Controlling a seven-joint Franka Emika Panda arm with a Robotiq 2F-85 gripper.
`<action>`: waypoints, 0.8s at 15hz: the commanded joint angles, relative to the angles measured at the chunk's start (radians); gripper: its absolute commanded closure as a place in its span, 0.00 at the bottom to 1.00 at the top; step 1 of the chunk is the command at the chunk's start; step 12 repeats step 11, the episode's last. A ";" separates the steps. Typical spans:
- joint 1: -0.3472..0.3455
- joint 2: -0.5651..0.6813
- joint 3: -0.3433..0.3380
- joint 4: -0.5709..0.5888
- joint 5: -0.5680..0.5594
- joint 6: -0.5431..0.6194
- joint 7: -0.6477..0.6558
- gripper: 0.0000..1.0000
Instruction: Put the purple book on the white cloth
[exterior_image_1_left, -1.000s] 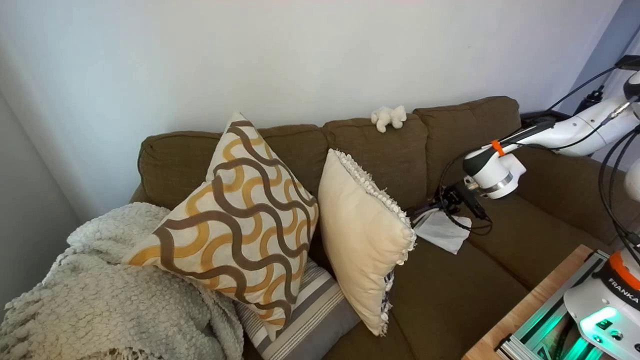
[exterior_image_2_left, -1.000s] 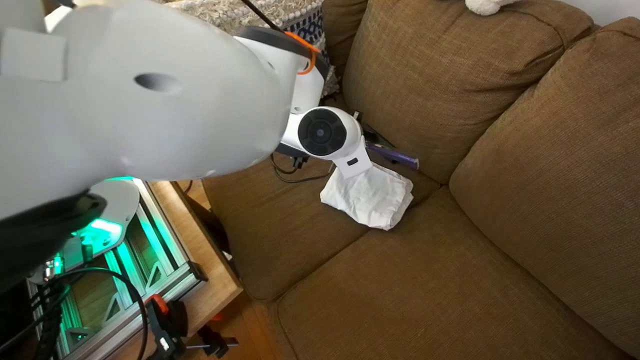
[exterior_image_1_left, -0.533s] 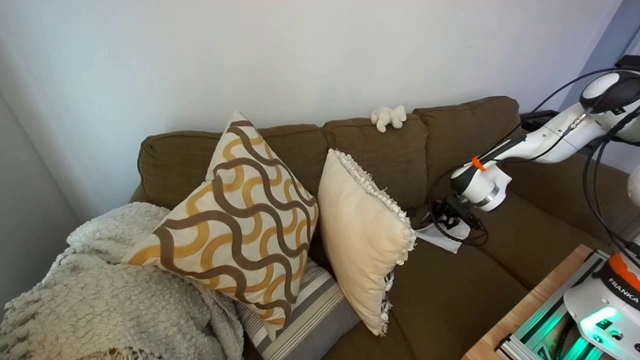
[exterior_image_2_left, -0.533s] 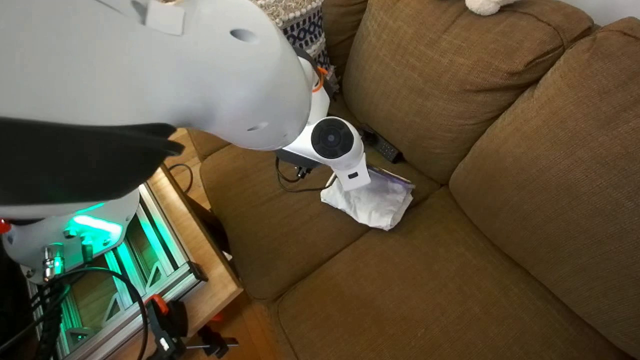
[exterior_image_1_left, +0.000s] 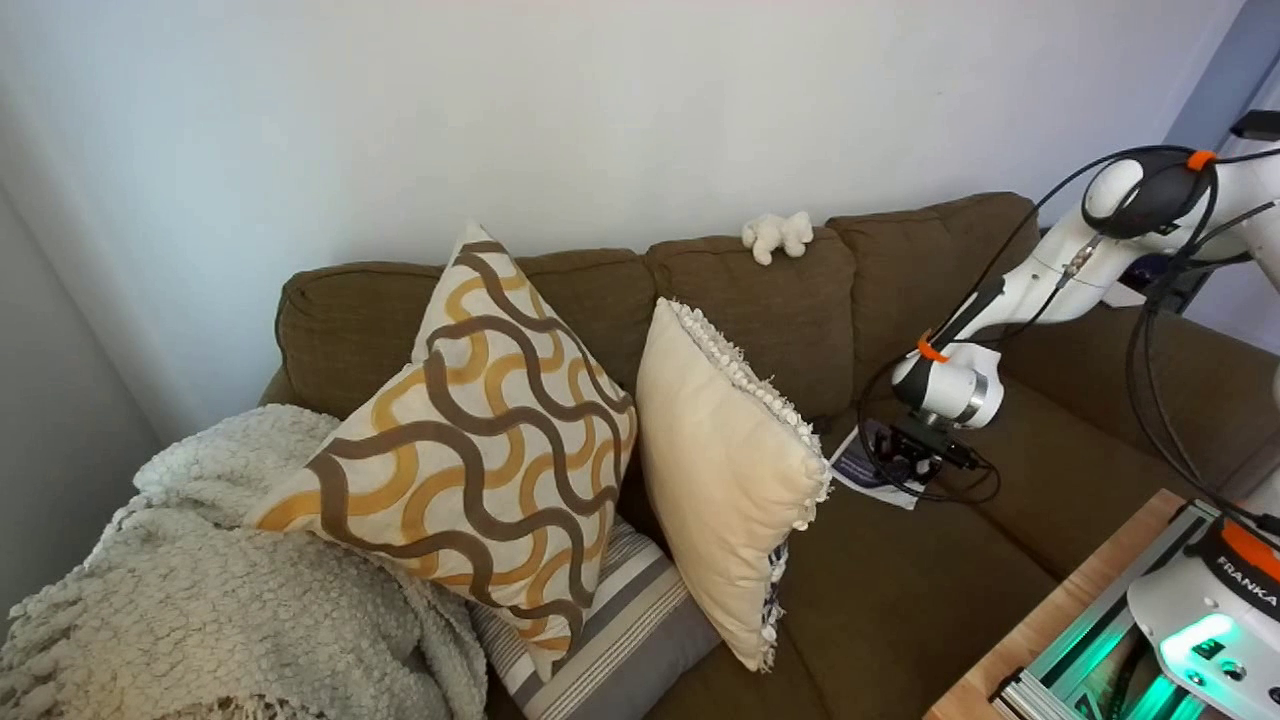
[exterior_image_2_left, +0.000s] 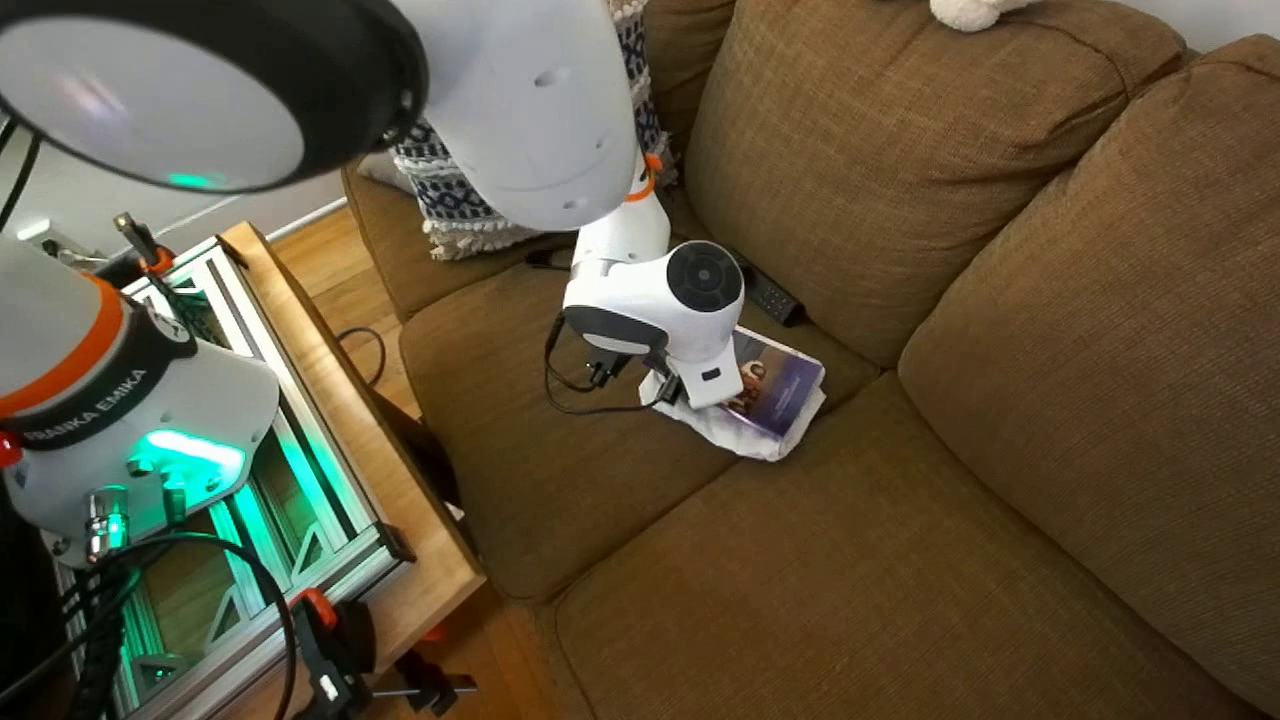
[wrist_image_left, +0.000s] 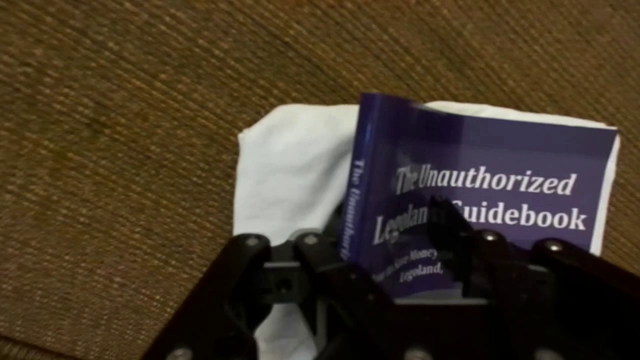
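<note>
We seem to be placing the purple book (wrist_image_left: 515, 172) on the white cloth (wrist_image_left: 285, 175), the end effector (wrist_image_left: 392, 215) straddling its spine side, whether pinching unclear; gentle release should follow.

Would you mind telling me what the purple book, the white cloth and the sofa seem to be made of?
Purple book: probably paper with a glossy, perhaps laminated card cover; its spine catches a bright streak.
White cloth: matte fabric, possibly cotton, judging by its soft folds; the fibre is unclear.
Sofa: matte woven upholstery, its coarse brown threads showing in the wrist view.
</note>
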 joint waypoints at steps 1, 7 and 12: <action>0.074 -0.128 -0.066 -0.098 0.029 -0.067 -0.040 0.26; -0.039 -0.249 0.040 -0.206 0.003 0.013 -0.252 0.05; -0.084 -0.319 0.063 -0.277 -0.009 0.014 -0.295 0.00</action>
